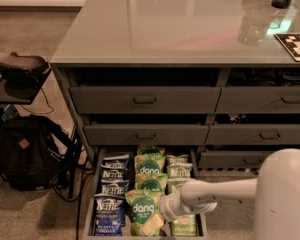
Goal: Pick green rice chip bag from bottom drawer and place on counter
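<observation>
Down at six o'clock in the open bottom drawer (89, 219): gripper (152, 225) poised at the front green rice chip bag (141, 209), middle row.
Angled in from three o'clock, seemingly for a grasp; opening impossible to tell; counter (180, 29) at twelve o'clock.

green rice chip bag (140, 206): bright green, dark circle | claw (152, 225) over it: cream | counter (190, 29): glossy grey
</observation>
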